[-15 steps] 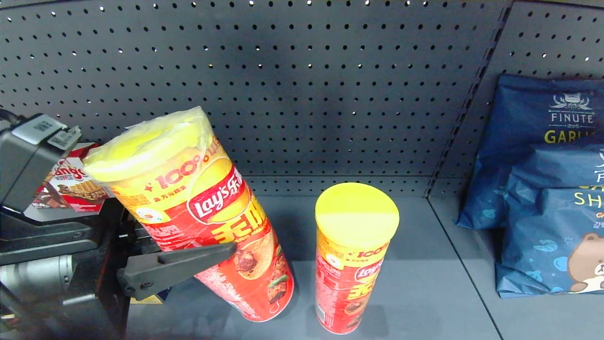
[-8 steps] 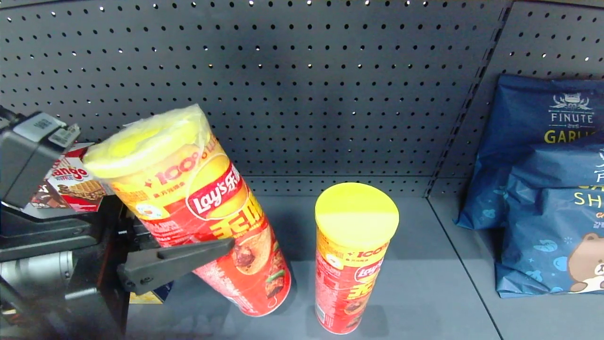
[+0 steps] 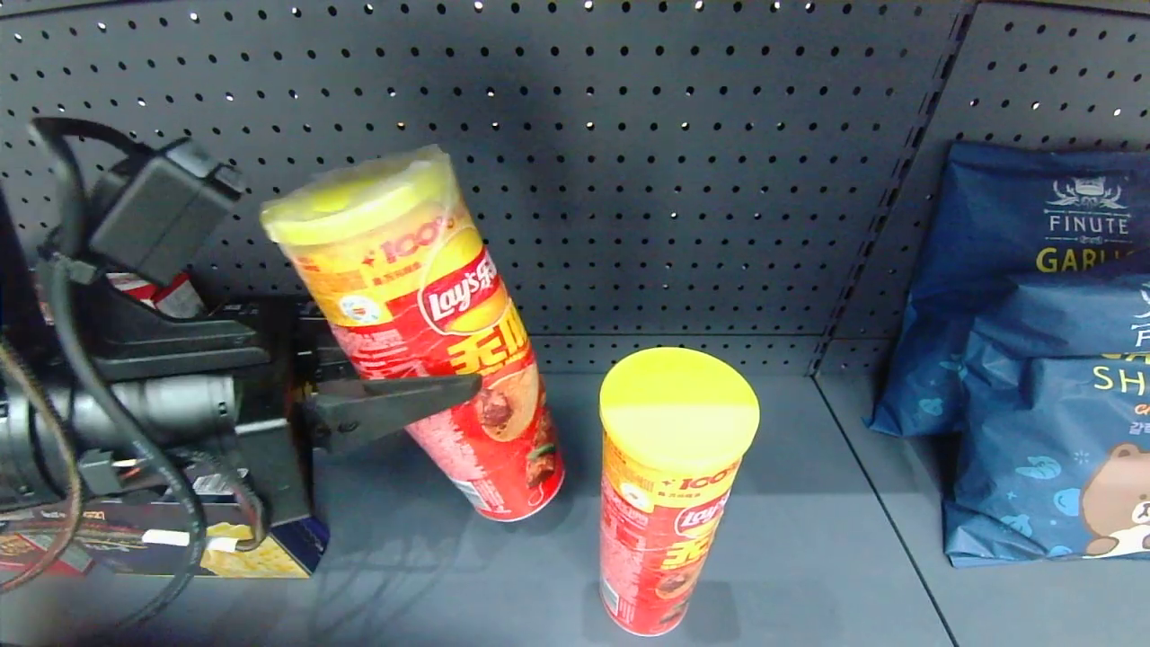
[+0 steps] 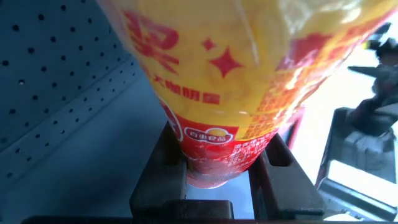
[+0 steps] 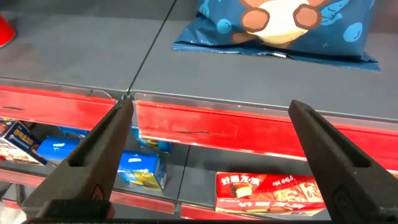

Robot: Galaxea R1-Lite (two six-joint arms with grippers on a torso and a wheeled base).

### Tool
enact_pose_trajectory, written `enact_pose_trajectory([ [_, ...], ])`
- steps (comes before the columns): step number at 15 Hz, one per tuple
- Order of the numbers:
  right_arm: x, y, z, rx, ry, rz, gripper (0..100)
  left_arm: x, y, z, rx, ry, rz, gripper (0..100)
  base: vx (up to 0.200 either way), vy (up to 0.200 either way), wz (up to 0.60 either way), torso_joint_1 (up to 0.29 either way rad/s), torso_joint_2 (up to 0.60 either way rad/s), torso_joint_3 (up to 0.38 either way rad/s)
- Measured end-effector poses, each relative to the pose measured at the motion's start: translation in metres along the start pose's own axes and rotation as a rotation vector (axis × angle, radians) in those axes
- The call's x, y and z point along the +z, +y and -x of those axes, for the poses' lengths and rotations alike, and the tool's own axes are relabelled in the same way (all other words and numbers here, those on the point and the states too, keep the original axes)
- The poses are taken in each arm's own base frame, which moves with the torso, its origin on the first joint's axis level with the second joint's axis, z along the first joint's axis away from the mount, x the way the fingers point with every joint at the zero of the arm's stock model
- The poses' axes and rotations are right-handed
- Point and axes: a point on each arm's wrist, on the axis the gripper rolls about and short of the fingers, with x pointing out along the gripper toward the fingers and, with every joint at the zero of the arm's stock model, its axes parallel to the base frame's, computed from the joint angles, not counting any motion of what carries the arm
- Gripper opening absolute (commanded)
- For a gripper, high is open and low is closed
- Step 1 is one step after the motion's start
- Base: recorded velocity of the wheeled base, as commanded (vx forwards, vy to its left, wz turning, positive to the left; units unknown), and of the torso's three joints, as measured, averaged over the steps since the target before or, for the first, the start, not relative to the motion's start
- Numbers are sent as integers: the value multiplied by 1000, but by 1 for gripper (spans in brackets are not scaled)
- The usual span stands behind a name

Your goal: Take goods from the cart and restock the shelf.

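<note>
The left gripper (image 4: 221, 177) is clamped on a chip can (image 3: 431, 332), which tilts with its lid toward 11 o'clock and its base low over the shelf (image 3: 809, 539). A second can (image 3: 674, 485) stands upright at its 4 o'clock, with bags (image 3: 1033, 359) off at 3. The right gripper (image 5: 211, 109) hangs spread wide.

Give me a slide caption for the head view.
Restocking: left gripper clamps a tilted chip can at the shelf, beside an upright can; blue snack bags at right.

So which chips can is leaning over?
The held chips can, clamped in the left gripper, is tilted. The free chips can stands upright by itself on the shelf.
</note>
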Motion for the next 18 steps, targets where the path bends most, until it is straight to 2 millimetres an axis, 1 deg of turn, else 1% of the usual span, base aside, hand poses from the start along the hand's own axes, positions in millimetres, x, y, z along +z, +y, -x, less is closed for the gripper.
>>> enact_pose_trajectory([
  [4,0,0,0,0,0,0,100,8,22,-35,7,63,-32,0,0,0,0,0,0,0],
  [7,0,0,0,0,0,0,100,2,42,-63,18,107,-143,0,0,0,0,0,0,0],
  [11,0,0,0,0,1,0,100,-5,64,-93,21,133,-161,0,0,0,0,0,0,0],
  [14,0,0,0,1,1,0,100,-9,76,-113,16,143,-170,0,0,0,0,0,0,0],
  [18,0,0,0,0,1,0,100,-13,86,-128,13,147,-172,0,0,0,0,0,0,0],
])
